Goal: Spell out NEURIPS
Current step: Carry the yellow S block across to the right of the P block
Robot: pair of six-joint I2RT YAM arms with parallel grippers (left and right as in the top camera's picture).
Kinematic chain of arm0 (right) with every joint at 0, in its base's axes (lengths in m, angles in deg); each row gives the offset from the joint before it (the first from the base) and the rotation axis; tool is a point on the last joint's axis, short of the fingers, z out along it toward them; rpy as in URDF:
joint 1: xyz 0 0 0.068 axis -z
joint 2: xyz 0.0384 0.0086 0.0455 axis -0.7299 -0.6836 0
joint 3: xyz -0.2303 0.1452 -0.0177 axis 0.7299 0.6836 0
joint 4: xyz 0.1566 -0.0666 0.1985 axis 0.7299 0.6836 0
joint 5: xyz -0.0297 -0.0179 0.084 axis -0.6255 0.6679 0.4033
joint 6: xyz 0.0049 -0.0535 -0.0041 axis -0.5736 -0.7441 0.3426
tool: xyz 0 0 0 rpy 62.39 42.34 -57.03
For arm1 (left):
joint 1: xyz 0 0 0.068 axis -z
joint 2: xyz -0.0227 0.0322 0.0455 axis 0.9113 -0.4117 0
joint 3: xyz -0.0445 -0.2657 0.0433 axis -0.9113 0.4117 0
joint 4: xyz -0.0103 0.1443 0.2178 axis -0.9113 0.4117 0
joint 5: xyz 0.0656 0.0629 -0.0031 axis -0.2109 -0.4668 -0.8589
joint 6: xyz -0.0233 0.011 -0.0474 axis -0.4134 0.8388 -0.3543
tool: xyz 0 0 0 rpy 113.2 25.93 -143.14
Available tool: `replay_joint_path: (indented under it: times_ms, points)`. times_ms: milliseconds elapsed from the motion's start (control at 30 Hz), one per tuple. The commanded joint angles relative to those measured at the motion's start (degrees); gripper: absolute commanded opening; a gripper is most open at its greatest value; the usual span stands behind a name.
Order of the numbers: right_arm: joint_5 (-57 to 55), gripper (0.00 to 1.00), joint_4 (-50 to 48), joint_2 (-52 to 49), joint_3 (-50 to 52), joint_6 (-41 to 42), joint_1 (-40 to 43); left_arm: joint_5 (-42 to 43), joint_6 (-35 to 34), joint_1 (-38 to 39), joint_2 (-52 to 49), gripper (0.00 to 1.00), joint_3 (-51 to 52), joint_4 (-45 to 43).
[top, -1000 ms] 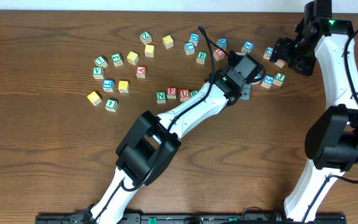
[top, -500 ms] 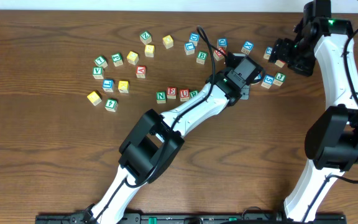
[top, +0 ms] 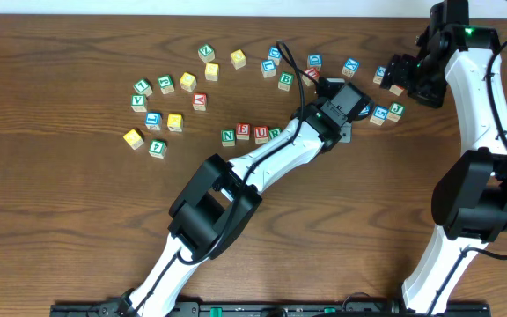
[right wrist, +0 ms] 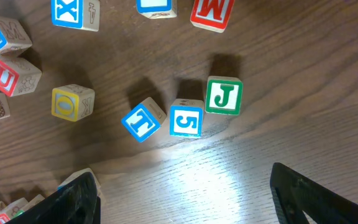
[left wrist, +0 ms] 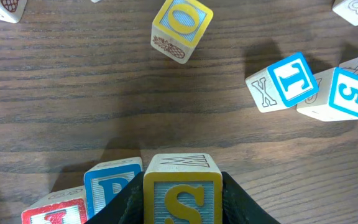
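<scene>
A row of letter blocks N (top: 228, 136), E (top: 244, 131), U (top: 260, 134), R (top: 274, 134) lies mid-table; its right end is hidden under my left arm. In the left wrist view my left gripper (left wrist: 182, 202) is shut on a yellow S block (left wrist: 182, 186), held right beside a blue P block (left wrist: 112, 185) and a red I block (left wrist: 51, 210). From overhead the left gripper (top: 340, 129) sits at the row's right end. My right gripper (right wrist: 191, 199) is open and empty, high at the back right (top: 405, 74).
Loose blocks lie around: yellow O (left wrist: 181, 25), blue T (left wrist: 284, 81), blue 5 (left wrist: 337, 93), green J (right wrist: 223, 95), red M (right wrist: 211, 12). A cluster of several blocks sits at the back left (top: 170, 101). More blocks line the back (top: 275, 62).
My left arm has shifted slightly, and the R block shows more fully. The right arm has not moved.
</scene>
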Motion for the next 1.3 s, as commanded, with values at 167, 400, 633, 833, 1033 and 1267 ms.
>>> replay_joint_path:
  times_ms: [167,400,633,833,1033,1267]
  points:
    - [0.35,0.84,0.24,0.74,-1.01,-0.70,-1.01,-0.31,-0.39,1.29,-2.86,0.35,0.57,-1.27]
    - [0.35,0.84,0.28,0.74,-1.01,-0.72,-1.01,-0.37,-0.24,0.90,-3.76,0.35,0.57,-1.90]
    - [0.33,0.85,0.26,0.74,-1.01,-1.14,-1.01,-0.79,-0.17,0.37,-3.76,0.35,0.57,-1.88]
    - [0.31,0.85,0.28,0.74,-1.01,-1.16,-1.01,-0.98,5.25,0.26,-3.28,0.35,0.26,-2.27]
    - [0.31,0.86,0.26,0.74,-1.01,-1.25,-1.01,-0.96,5.38,0.26,-1.38,0.35,0.26,-0.66]
    - [0.33,0.86,0.28,0.74,-1.01,-1.81,-1.05,-0.98,5.40,-0.96,6.51,0.35,0.26,3.52]
